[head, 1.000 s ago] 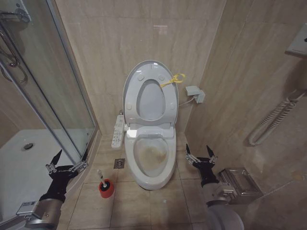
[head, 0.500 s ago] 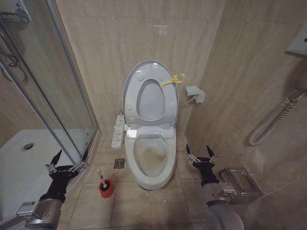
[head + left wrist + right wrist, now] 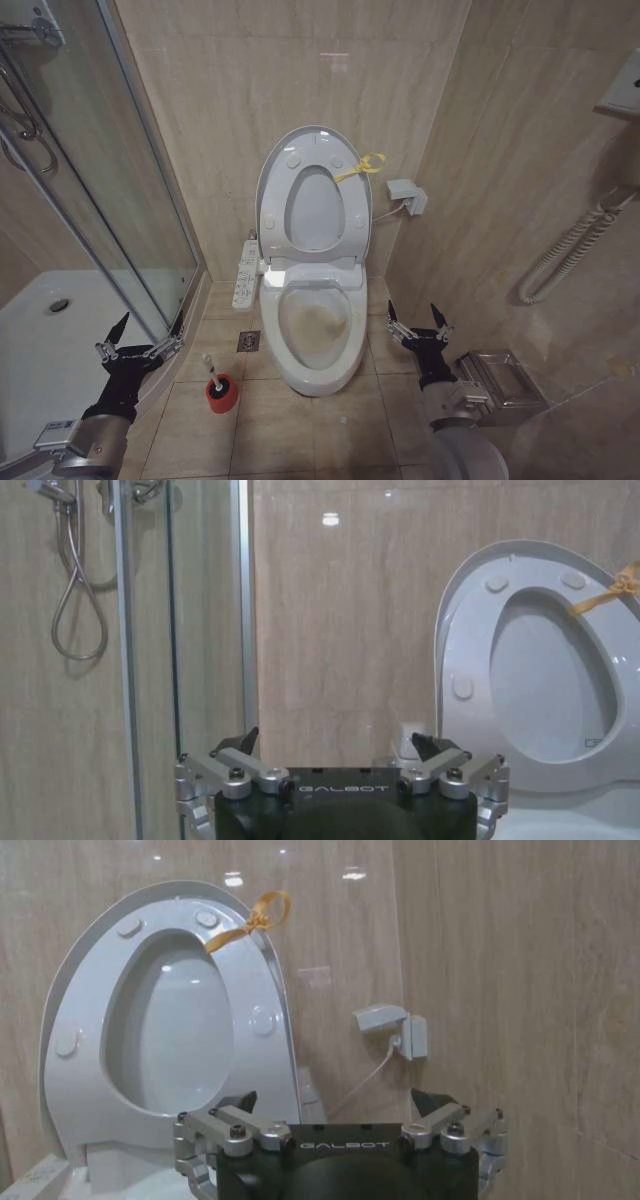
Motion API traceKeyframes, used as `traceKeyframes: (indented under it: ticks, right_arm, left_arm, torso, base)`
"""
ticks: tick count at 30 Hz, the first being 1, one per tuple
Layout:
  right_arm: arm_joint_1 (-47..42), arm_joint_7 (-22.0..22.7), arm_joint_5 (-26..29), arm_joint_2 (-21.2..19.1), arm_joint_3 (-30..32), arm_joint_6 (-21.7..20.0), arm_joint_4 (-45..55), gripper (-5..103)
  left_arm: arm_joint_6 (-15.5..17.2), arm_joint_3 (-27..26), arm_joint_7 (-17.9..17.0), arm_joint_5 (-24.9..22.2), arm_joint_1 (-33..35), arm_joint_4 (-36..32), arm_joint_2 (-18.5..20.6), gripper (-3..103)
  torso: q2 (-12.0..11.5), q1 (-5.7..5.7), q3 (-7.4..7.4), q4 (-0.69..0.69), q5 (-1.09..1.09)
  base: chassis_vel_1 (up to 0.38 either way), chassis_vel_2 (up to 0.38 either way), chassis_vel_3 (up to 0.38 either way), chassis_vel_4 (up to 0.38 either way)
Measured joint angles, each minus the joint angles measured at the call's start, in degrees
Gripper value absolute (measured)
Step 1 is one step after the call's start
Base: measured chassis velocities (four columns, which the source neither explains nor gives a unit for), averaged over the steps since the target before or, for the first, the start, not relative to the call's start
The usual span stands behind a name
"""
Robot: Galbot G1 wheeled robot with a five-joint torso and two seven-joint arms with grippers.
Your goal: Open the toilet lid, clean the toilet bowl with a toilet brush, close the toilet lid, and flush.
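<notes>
Shower tray (image 3: 40,340) and glass shower door (image 3: 130,200) stand well to the left of the toilet bowl (image 3: 318,325).

Left gripper (image 3: 140,335) hangs low beside the foot of the glass door, left of the bowl, fingers spread wide, nothing between them. The left wrist view shows the same: left gripper (image 3: 340,746) gaping, empty, with a shower hose (image 3: 75,592) behind the glass.

Toilet brush (image 3: 213,372) stands in its red holder (image 3: 222,394) on the floor tiles, just left of the bowl's front, between the left gripper and the bowl. Handle upright, slightly tilted. Floor drain (image 3: 248,341) close behind it.

Button panel (image 3: 245,272) fixed at the bowl's left flank.

Toilet lid (image 3: 315,190) up, leaning against the wall behind the bowl, seat raised with it. Yellow ribbon (image 3: 362,166) at the lid's upper right edge. Bowl interior stained brown.

Wall socket (image 3: 408,196) right of the lid.

Right gripper (image 3: 418,328) low, right of the bowl, fingers wide apart, empty. Metal box (image 3: 500,385) low on the right wall beyond it.
</notes>
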Motion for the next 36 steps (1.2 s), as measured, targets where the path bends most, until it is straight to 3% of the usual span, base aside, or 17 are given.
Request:
traceKeyframes:
  ticks: [36]
  right_arm:
    - [0.0,0.0,0.0,0.0,0.0,0.0,0.0,100]
  left_arm:
    - [0.0,0.0,0.0,0.0,0.0,0.0,0.0,100]
  torso:
    - [0.0,0.00,0.00,0.00,0.00]
  base:
    - [0.000,0.000,0.000,0.000]
